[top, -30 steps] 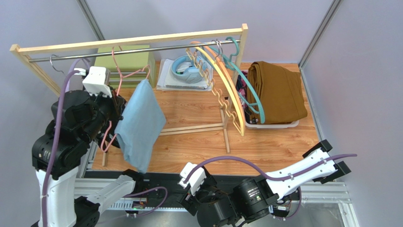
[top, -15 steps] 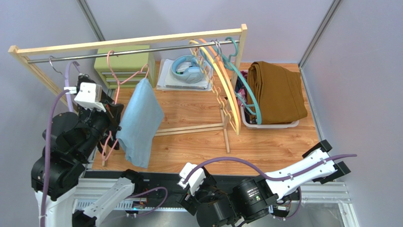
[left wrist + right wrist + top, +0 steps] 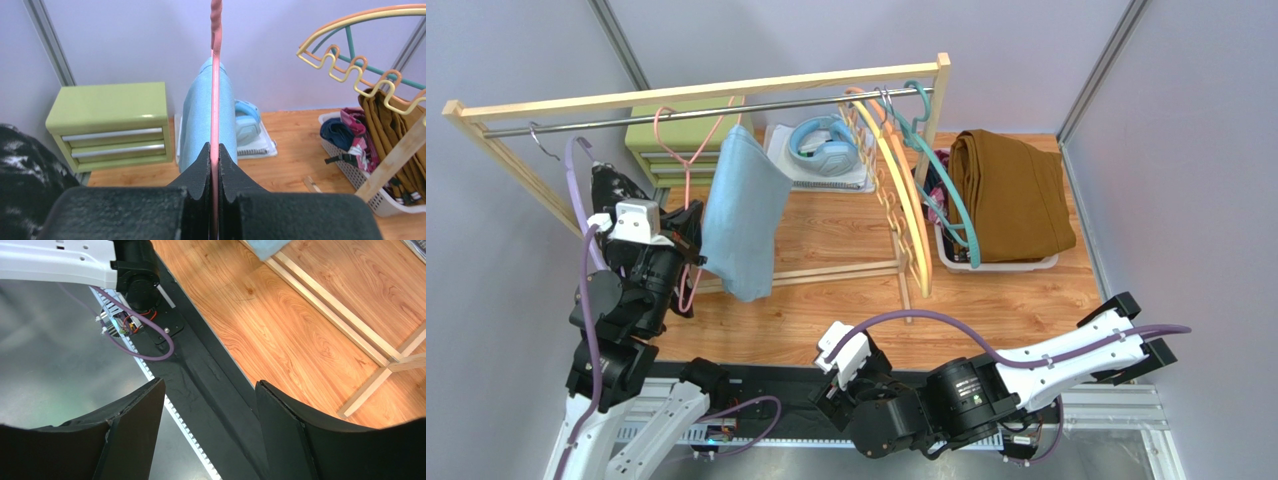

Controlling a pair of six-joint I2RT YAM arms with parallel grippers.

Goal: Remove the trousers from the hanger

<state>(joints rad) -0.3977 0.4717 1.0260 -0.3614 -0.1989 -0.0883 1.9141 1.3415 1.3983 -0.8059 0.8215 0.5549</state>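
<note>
Pinching pink hanger point(image 3: 215, 90) rim: left end effector point(image 3: 214, 155); trousers point(image 3: 196, 117) draped.

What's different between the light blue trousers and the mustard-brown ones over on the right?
The light blue cloth trousers hang draped over a thin pink hanger; the mustard-brown cloth trousers lie in a folded heap on a white plastic basket. The left claw pinches the blue pair's hanger, while no claw is near the brown pair. Both are plain, single-coloured cloth.
</note>
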